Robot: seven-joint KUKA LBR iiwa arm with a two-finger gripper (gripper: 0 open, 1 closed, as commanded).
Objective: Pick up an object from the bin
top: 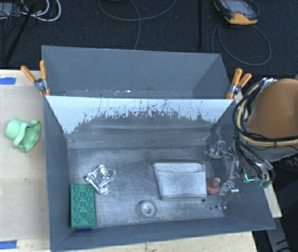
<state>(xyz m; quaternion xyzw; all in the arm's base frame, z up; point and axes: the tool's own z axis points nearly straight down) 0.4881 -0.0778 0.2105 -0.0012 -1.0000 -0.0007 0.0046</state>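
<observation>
My gripper (218, 176) is low at the right end of the bin, and its metal fingers stand apart, so it is open. A small red thing (213, 185) lies on the floor between them, close to the lower finger. I cannot tell whether either finger touches it. Just left of the gripper lies a grey rectangular pad (180, 180), with its right edge next to the red thing.
A grey ring (147, 209) lies near the front wall. A crumpled piece of foil (101, 178) and a green studded plate (83, 206) sit at the front left. The arm with its cables leans over the right rim. A green object (23, 134) lies outside the bin, left.
</observation>
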